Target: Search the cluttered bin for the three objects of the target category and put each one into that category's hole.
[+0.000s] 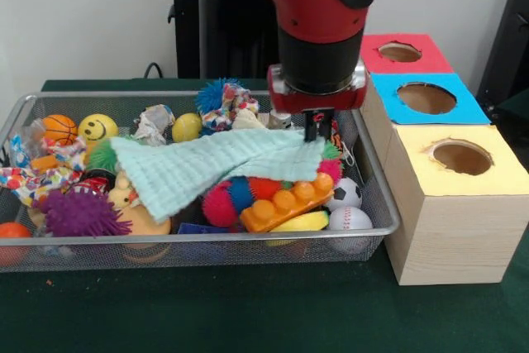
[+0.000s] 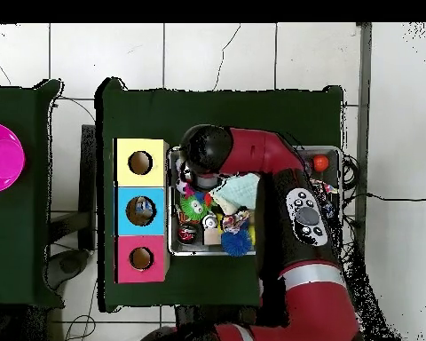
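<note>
- Three objects (clear bottles, blue-and-white labels): none spotted in the cluttered bin in either view; probably buried under cloth or toys.
- Something pale and bluish visible down the hole in the overhead view; can't tell what it is.
- Hole in blue-topped box, middle of three along the surface's right edge in the front view; red-topped box toward far-right corner, yellow-topped box nearer the front edge.
- Bin across left and centre of the surface, its right end just beside the boxes.
- Pale green cloth draped over the toy pile, long axis from bin's left-centre up to its far-right part, right end raised.
- Tool at that raised right end, fingers pressed together, seemingly pinching the cloth's corner.
- Key relation: cloth trails away to the left of the tool, hole off to the tool's right and close by; covered toys sit below and left of the tool.
- Likely step: searching, clearing cloth to expose what's under.
- Next move probably needs the cloth dragged toward the bin's right end or lifted free.
- Risk: cloth snagging the orange block toy or spiky balls and pulling them along.
</note>
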Available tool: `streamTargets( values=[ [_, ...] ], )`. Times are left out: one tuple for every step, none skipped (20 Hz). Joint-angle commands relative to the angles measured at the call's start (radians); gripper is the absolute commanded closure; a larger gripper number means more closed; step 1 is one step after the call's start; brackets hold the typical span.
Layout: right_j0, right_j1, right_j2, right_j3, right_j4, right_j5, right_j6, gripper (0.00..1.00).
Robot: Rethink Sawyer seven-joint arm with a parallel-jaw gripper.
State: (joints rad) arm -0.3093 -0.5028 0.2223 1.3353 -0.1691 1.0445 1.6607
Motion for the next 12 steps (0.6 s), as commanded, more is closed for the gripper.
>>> streamTargets(
  values=[
    [0.021, -0.048, 0.068, 0.05, 0.107, 0.177, 0.15, 1.0],
    [0.028, -0.05, 0.066, 0.042, 0.119, 0.192, 0.156, 1.0],
    [0.035, -0.049, 0.061, 0.029, 0.13, 0.206, 0.164, 1.0],
    [0.041, -0.048, 0.058, 0.02, 0.138, 0.218, 0.17, 1.0],
    [0.048, -0.046, 0.054, 0.011, 0.143, 0.228, 0.173, 1.0],
    [0.053, -0.046, 0.05, 0.006, 0.15, 0.232, 0.176, 1.0],
    [0.057, -0.049, 0.047, 0.006, 0.157, 0.238, 0.177, 1.0],
    [0.063, -0.05, 0.042, 0.001, 0.162, 0.247, 0.179, 1.0],
    [0.065, -0.05, 0.036, 0.0, 0.165, 0.249, 0.179, 1.0],
    [0.069, -0.048, 0.031, -0.002, 0.165, 0.25, 0.174, 1.0],
    [0.069, -0.05, 0.027, 0.003, 0.163, 0.244, 0.165, 1.0],
    [0.069, -0.053, 0.022, 0.013, 0.16, 0.245, 0.154, 1.0]
  ],
)
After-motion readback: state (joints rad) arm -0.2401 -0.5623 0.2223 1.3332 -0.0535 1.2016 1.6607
